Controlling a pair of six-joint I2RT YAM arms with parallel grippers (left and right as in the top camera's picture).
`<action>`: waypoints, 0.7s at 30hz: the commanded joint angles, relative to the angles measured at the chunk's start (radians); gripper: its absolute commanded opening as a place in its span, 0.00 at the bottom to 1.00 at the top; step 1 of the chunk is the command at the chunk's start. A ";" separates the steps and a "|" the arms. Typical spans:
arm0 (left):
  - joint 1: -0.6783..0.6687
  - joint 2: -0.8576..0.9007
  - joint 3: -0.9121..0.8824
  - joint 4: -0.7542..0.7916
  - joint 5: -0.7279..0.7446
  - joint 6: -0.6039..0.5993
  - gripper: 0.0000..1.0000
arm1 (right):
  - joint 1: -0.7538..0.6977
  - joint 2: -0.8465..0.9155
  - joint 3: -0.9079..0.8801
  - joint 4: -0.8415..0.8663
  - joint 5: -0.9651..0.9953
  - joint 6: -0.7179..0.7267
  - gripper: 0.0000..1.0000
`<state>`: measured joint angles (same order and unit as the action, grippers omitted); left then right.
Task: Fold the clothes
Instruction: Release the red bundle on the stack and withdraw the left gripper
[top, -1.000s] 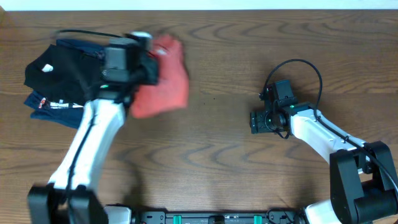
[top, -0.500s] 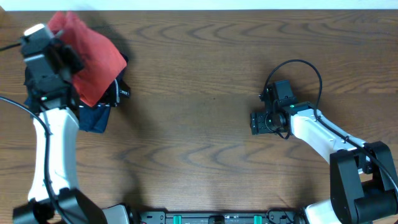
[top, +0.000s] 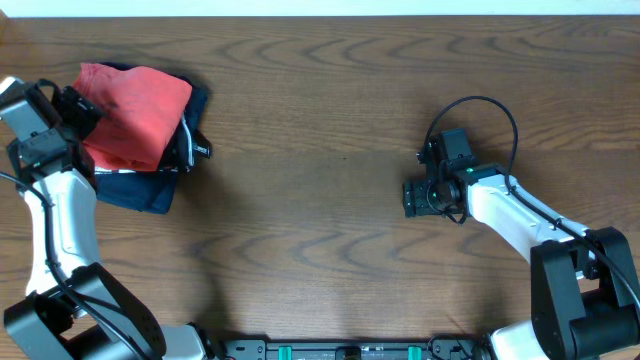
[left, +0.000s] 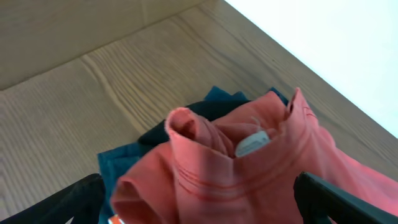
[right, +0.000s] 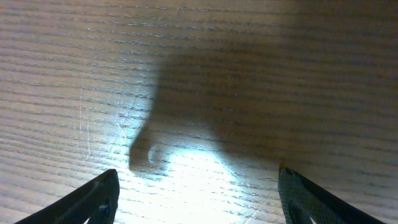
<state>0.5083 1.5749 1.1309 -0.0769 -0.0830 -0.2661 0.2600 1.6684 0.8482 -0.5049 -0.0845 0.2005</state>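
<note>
The left end effector is spread wide and grips nothing; the coral T-shirt bunches between and just beyond its fingers, white neck label up, though I cannot tell whether it touches the cloth. The T-shirt lies crumpled on a black garment and a navy garment, a pile near the counter's far left corner. The right end effector, also wide open and empty, hangs over bare wood, well apart from the pile, with open counter between.

Black garment, navy garment, wooden table
</note>
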 joint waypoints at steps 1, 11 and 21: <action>0.005 -0.025 0.012 0.011 0.006 -0.009 0.98 | -0.006 0.002 0.003 -0.007 0.006 -0.007 0.81; -0.062 -0.171 0.012 0.077 0.410 -0.009 0.98 | -0.006 0.002 0.003 0.006 0.006 -0.007 0.92; -0.458 -0.137 0.012 -0.102 0.459 0.076 0.98 | -0.006 0.002 0.004 0.176 -0.168 -0.005 0.99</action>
<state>0.1623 1.4010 1.1324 -0.1341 0.3523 -0.2501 0.2600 1.6688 0.8482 -0.3645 -0.1719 0.1944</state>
